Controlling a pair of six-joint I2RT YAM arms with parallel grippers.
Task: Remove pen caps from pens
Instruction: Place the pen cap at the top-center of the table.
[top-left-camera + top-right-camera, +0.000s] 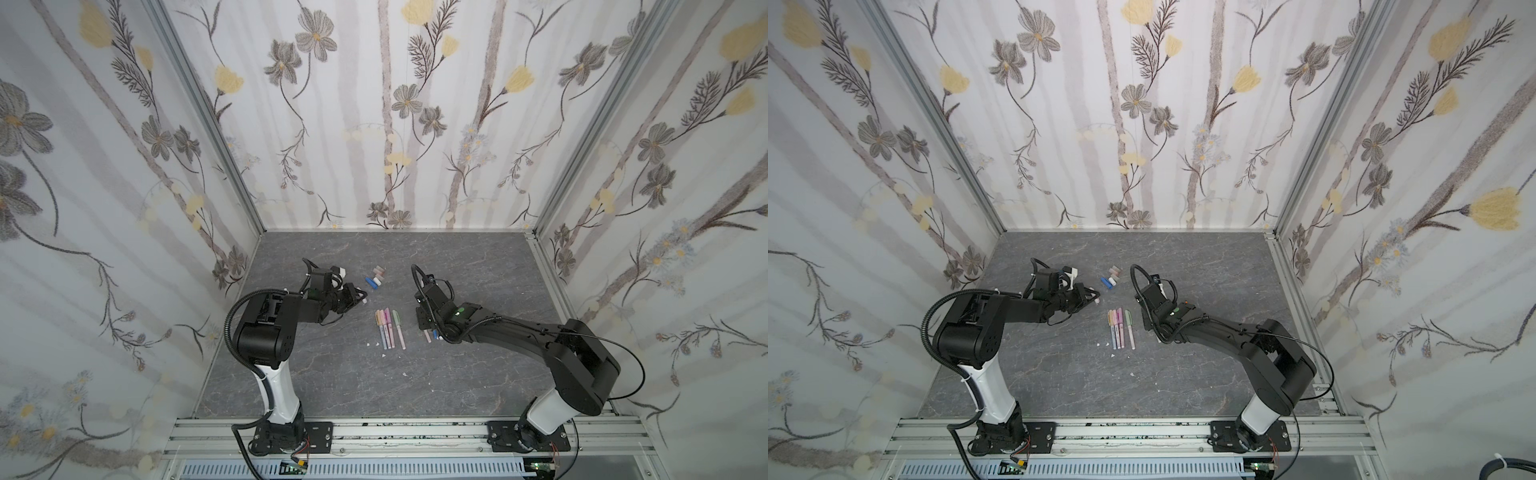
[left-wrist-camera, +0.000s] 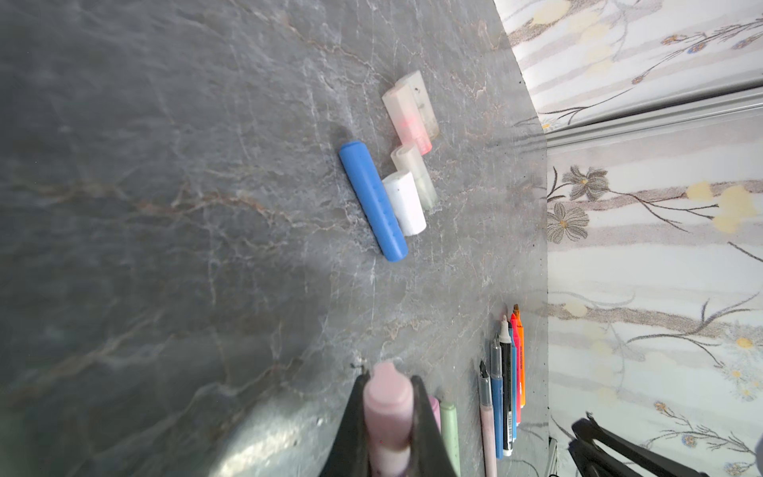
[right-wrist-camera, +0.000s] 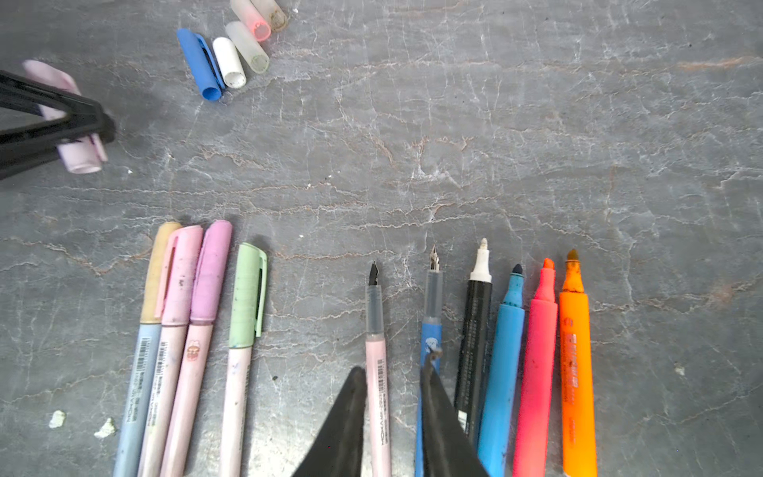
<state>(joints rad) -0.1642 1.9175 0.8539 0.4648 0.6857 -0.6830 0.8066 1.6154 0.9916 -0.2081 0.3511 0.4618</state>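
we see our left gripper (image 2: 390,376) clamped on a pink cap (image 2: 388,413), while our right gripper (image 3: 394,369) has its jaws slightly apart astride the uncapped pink pen (image 3: 376,351), which lies on the grey table (image 3: 536,144) between four capped pens (image 3: 206,285) and the other bare-tipped pens (image 3: 508,351), with the loose caps (image 3: 229,58) lying well apart from them.

Both arms reach forward, left gripper (image 2: 390,380) clamped, right gripper (image 3: 392,368) with jaws slightly parted.
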